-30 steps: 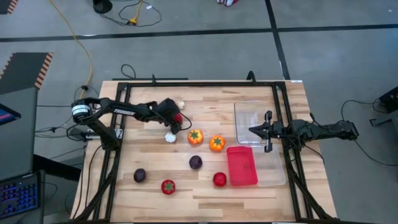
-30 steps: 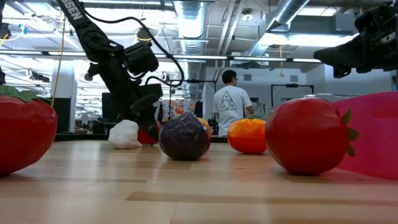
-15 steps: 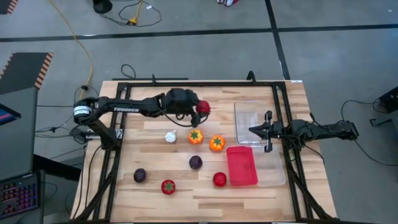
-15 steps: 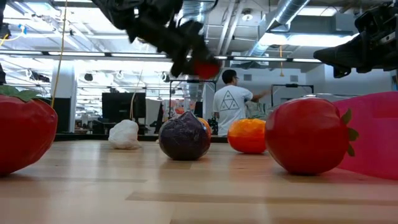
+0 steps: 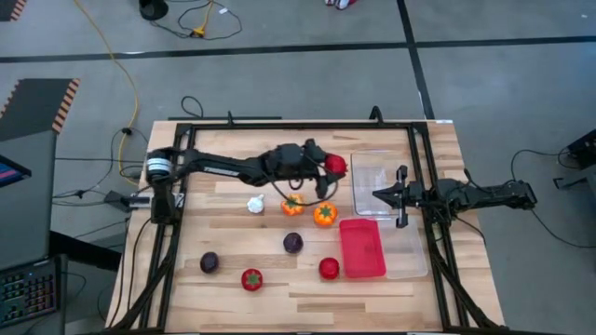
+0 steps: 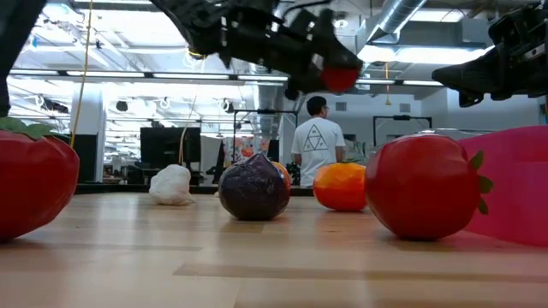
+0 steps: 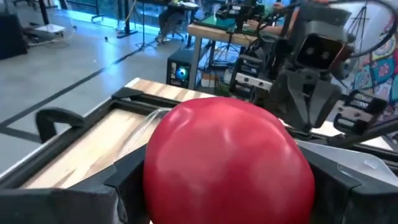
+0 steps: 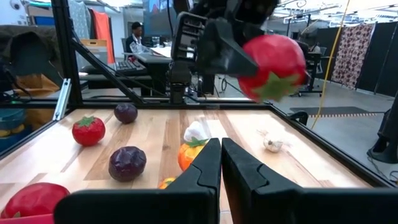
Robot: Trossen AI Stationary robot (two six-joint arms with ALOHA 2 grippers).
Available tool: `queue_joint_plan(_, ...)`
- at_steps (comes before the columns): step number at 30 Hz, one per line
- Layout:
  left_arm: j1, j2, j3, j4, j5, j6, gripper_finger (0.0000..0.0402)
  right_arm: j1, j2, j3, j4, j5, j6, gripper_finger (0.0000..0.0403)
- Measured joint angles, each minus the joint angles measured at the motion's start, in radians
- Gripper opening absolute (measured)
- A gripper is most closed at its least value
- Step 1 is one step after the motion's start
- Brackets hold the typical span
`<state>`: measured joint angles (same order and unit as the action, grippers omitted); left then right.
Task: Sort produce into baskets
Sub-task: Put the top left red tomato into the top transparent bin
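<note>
My left gripper (image 5: 328, 167) is shut on a red round toy tomato (image 5: 336, 165), held high above the table just left of a clear tray (image 5: 372, 164) at the far right. The tomato also shows in the low view (image 6: 340, 79) and the right wrist view (image 8: 273, 59). My right gripper (image 5: 400, 195) hovers shut and empty over the clear tray's near part. A red tray (image 5: 362, 247) lies inside or next to another clear tray (image 5: 410, 259). On the table rest two orange pieces (image 5: 292, 205) (image 5: 324, 214), a white garlic bulb (image 5: 255, 204), two purple balls (image 5: 292, 243) (image 5: 209, 262) and two red pieces (image 5: 251, 278) (image 5: 328, 268). My left gripper pinches the red tomato between its two fingers (image 7: 118, 183), one on each of two opposite sides (image 7: 155, 174). The fingers come about level from the table's left side. The tomato is lifted clear of the table, its green leafy side (image 8: 277, 84) facing down.
A black frame (image 5: 424, 177) runs around the table's edges. A second garlic bulb (image 8: 272, 144) lies near the far edge. Bare wood lies along the near edge. A person (image 6: 317, 141) stands in the room behind the table.
My left gripper has risen from the table beside the garlic bulb and gone toward the table's right edge, carrying the red tomato, which is now lifted clear and close to the clear tray. The other pieces have stayed in place.
</note>
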<state>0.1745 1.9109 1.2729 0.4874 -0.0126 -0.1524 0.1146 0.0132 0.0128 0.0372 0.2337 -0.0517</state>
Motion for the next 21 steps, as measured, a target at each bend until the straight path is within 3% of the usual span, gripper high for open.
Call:
queue_joint_plan(14,-0.003,0.344,0.354,-0.007,0.137,-0.035,0.0277,0.0,0.0,0.0,0.0,0.0,0.0,0.0042)
queue_joint_plan(21,0.0,0.417,0.451,-0.007,0.166,-0.028,0.0278,0.0,0.0,0.0,0.0,0.0,0.0,0.0042)
